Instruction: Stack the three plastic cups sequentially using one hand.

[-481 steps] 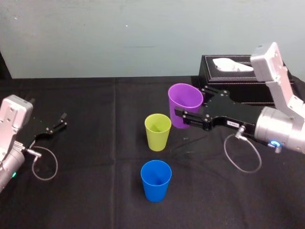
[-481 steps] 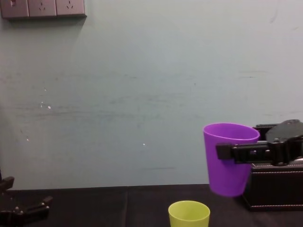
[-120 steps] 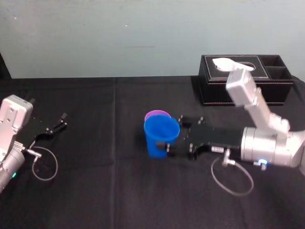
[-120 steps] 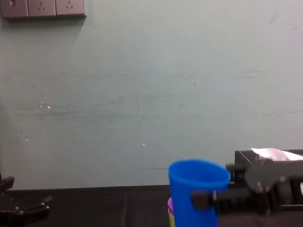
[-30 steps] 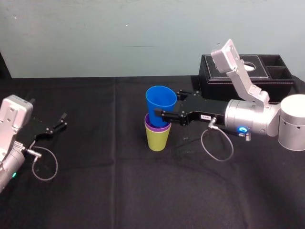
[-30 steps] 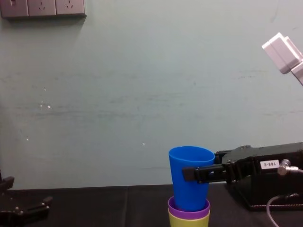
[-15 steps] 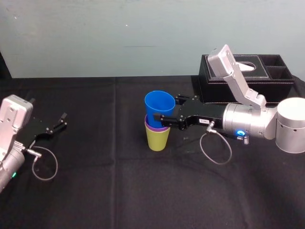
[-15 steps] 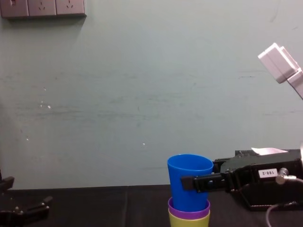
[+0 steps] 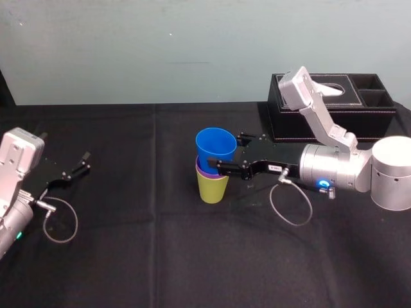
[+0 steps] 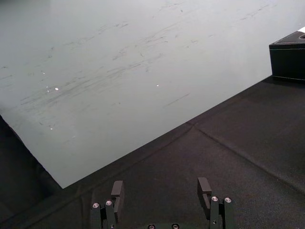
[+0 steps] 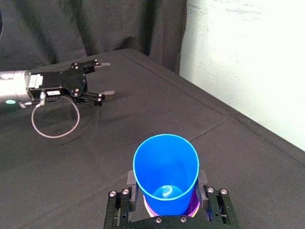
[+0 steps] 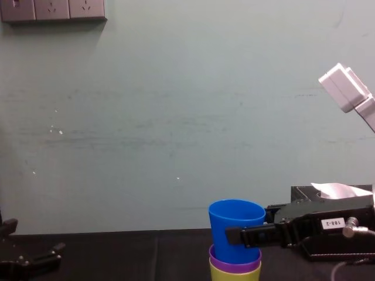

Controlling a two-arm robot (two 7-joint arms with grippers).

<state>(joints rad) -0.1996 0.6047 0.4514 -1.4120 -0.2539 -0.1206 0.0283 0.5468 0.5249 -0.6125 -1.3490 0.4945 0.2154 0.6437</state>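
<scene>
Blue cup (image 9: 215, 144) sits in the purple cup (image 9: 205, 171), which is nested in the lime cup (image 9: 210, 187), mid-table (image 9: 160, 256), well apart from the tissue box (image 9: 334, 122). The right gripper (image 9: 228, 154) is clamped on the blue cup's wall from the side. The left gripper (image 9: 76, 168) is parked at the far left.

Left wrist: left gripper (image 10: 160, 191) fingers are apart, holding nothing.

Right wrist: blue cup (image 11: 166, 167) is between the right gripper's (image 11: 167, 191) fingers, purple rim (image 11: 193, 206) just under it. Looks roughly centred.

Chest: blue cup (image 12: 235, 228) stands much prouder of the purple cup (image 12: 234, 256) than purple does of the lime cup (image 12: 234, 270), so likely not fully seated.

Risks:
- Letting go now leaves blue perched or cocked.
- Pushing down off-axis could tip the light, unanchored stack.
- Backing out before the fingers clear could drag the stack over.
</scene>
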